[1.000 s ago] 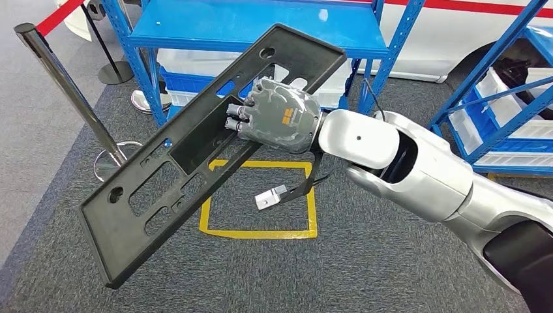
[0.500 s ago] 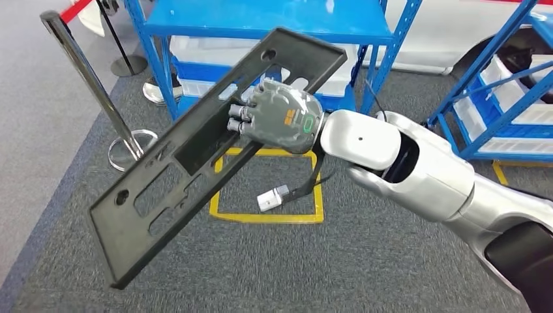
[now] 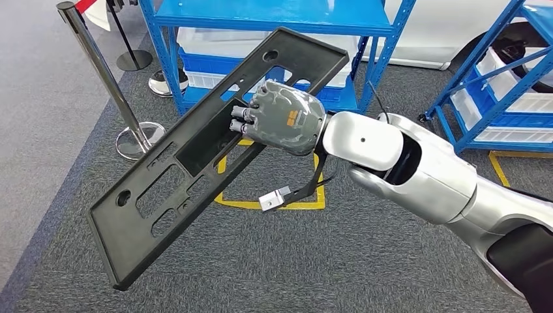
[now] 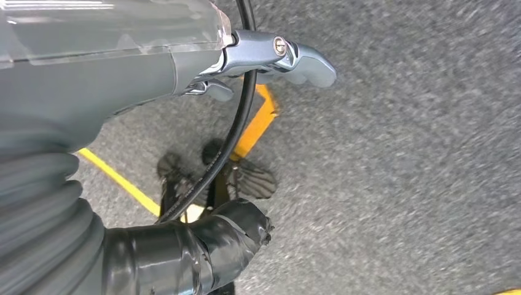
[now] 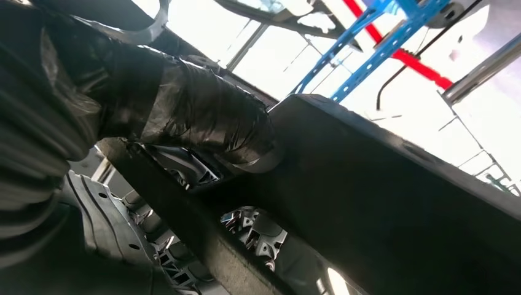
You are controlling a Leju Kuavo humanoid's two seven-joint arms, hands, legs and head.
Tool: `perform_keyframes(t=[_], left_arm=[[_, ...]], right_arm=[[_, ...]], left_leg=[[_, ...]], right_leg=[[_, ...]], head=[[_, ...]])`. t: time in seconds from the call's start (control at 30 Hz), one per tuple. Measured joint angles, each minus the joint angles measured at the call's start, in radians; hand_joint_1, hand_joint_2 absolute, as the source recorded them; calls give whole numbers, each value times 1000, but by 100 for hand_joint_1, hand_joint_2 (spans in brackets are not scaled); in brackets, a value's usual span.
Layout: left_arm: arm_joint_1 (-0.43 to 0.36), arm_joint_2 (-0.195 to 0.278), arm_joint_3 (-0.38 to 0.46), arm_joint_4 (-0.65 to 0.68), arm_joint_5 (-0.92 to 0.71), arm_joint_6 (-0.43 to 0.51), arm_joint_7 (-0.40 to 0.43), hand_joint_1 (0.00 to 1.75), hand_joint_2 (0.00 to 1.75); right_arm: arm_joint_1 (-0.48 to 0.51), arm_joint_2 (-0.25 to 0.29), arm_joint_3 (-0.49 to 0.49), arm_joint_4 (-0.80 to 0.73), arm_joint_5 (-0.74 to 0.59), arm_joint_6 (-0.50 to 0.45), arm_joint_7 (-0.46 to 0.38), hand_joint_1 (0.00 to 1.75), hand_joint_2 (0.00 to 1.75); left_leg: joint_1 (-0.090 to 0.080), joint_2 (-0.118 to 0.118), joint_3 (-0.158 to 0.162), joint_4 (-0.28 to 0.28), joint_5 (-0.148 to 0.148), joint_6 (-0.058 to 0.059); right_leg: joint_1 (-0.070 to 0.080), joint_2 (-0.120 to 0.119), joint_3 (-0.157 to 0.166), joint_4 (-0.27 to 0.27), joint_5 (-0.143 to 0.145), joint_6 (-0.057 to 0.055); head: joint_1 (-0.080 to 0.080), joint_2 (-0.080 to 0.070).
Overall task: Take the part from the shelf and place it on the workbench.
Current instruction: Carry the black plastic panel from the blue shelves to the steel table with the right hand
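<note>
A blue shelf [image 3: 274, 16] stands at the back of the grey carpet [image 3: 365, 261], with a second blue rack [image 3: 502, 78] off to the right. In front of it the long black part [image 3: 163, 189] hangs tilted in the air above the carpet, carried by the right hand [image 3: 280, 117], whose fingers curl through a central opening. The left hand [image 4: 184, 55] hangs over the carpet, fingers apart, holding nothing. A yellow floor square [image 3: 287, 203] lies beneath, and a stanchion post [image 3: 104, 72] stands left.
</note>
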Motion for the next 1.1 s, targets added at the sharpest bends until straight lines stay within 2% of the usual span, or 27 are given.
perform_keyframes(t=[0.07,0.1,0.13,0.17,0.23,0.27,0.3,0.33,0.37,0.4,0.47,0.5,0.53,0.57,0.6,0.63,0.7,0.73,0.77,0.8,0.83,0.87,0.9,0.93,0.97,1.0,1.1], left_arm=[[1,-2,0,0,0,0,0,0,175],[1,-2,0,0,0,0,0,0,175],[2,-2,0,0,0,0,0,0,175],[2,-2,0,0,0,0,0,0,175],[3,0,0,0,0,2,0,0,175],[3,1,0,0,0,2,0,0,175],[3,1,0,0,0,3,0,0,175],[3,2,0,0,0,3,0,0,175],[2,3,0,0,0,3,0,0,175],[1,4,0,0,0,3,0,0,175],[-1,7,0,0,0,3,0,0,175],[-2,9,0,0,0,3,0,0,175],[-1,10,0,0,0,3,0,0,175],[-1,10,0,0,0,3,0,0,175],[-1,10,0,0,0,3,0,0,175],[-1,10,0,0,0,3,0,0,175],[-1,11,0,0,0,4,0,0,175],[-1,12,0,0,0,4,0,0,175],[0,12,0,0,0,4,0,0,175],[0,12,0,0,0,4,0,0,175],[1,13,0,0,0,4,0,0,175],[1,13,0,0,0,4,0,0,175],[1,13,0,0,0,4,0,0,175],[2,13,0,0,0,4,0,0,175],[3,13,0,0,0,4,0,0,175],[4,13,0,0,0,4,0,0,175],[5,12,0,0,1,15,2,0,175]], right_arm=[[-4,0,-1,-2,0,0,0,175,175],[-6,0,-1,-2,0,0,0,175,175],[-6,0,-1,-2,0,0,0,175,175],[-6,1,-1,-2,0,0,0,175,175],[-5,2,0,-2,0,0,0,175,175],[-3,2,0,-2,0,0,0,175,175],[-1,2,1,-1,0,0,0,175,175],[0,2,2,-1,0,0,0,175,175],[1,2,2,-1,0,0,0,175,175],[1,2,2,-2,0,0,0,175,175],[1,1,1,-3,0,-1,0,175,175],[2,1,1,-3,0,-1,0,175,175],[2,0,0,-3,0,-1,0,175,175],[3,0,0,-3,0,-1,0,175,175],[2,-1,0,-3,0,0,0,175,175],[1,-1,0,-3,0,0,0,175,175],[2,-3,0,-3,0,0,0,175,175],[3,-4,0,-3,0,0,0,175,175],[6,-5,0,-3,0,0,0,175,175],[8,-6,0,-3,0,0,0,175,175],[10,-7,0,-3,0,0,0,175,175],[11,-7,0,-3,0,0,0,175,175],[11,-7,0,-3,0,0,0,175,175],[10,-7,0,-3,0,0,0,175,175],[10,-7,0,-3,0,-1,0,175,175],[10,-7,0,-3,0,-1,0,175,175],[7,-7,0,-4,1,1,3,175,175]], left_leg=[[4,-1,3,-23,24,-11],[3,-2,0,-24,17,-14],[1,-4,-6,-9,-12,-16],[0,-4,-17,27,-58,-17],[-2,-5,-41,151,-158,-24],[-2,-5,-49,213,-179,-28],[-1,-5,-45,254,-174,-31],[-1,-4,-27,263,-151,-34],[-1,-4,10,236,-126,-36],[-1,-4,61,179,-120,-37],[-5,-7,158,47,-156,-28],[-8,-8,182,9,-178,-20],[-11,-8,190,-8,-183,-10],[-10,-7,183,-8,-177,1],[-8,-3,178,-11,-169,12],[-6,0,170,-14,-157,22],[-4,6,148,-16,-134,33],[-4,7,135,-16,-123,34],[-4,8,122,-16,-113,33],[-4,8,110,-15,-104,31],[-4,9,98,-15,-95,29],[-4,9,88,-15,-87,25],[-3,8,81,-14,-80,21],[-3,8,76,-14,-74,16],[-2,7,73,-15,-68,9],[-1,7,73,-17,-62,1],[6,6,69,-20,-51,-21]], right_leg=[[2,-2,0,-30,31,-5],[0,-5,-2,-47,50,-6],[-2,-8,-7,-61,69,-7],[-6,-11,-15,-71,87,-5],[-6,-12,-47,-67,111,-2],[-7,-12,-67,-61,122,0],[-8,-12,-89,-53,132,2],[-9,-12,-111,-43,142,5],[-11,-12,-134,-31,150,9],[-12,-11,-154,-18,157,14],[-12,-11,-183,10,165,22],[-12,-11,-190,18,170,26],[-11,-11,-193,22,175,30],[-11,-11,-196,23,180,35],[-13,-8,-202,29,174,41],[-15,-5,-211,46,152,47],[-26,0,-244,136,64,62],[-33,0,-261,202,21,69],[-41,0,-272,261,-6,75],[-48,0,-271,294,-11,80],[-54,0,-252,292,0,84],[-60,0,-212,249,21,86],[-64,0,-156,177,38,88],[-64,0,-102,101,45,88],[-61,0,-64,44,47,86],[-56,1,-42,9,44,83],[-45,0,-43,-12,57,63]], head=[[0,0],[0,0],[0,0],[-1,0],[-1,0],[-1,0],[-1,0],[-1,0],[-1,0],[-2,0],[-1,0],[-1,0],[0,0],[0,0],[0,0],[0,0],[1,0],[1,0],[1,0],[1,0],[1,0],[1,0],[1,0],[1,0],[1,0],[1,0],[2,0]])
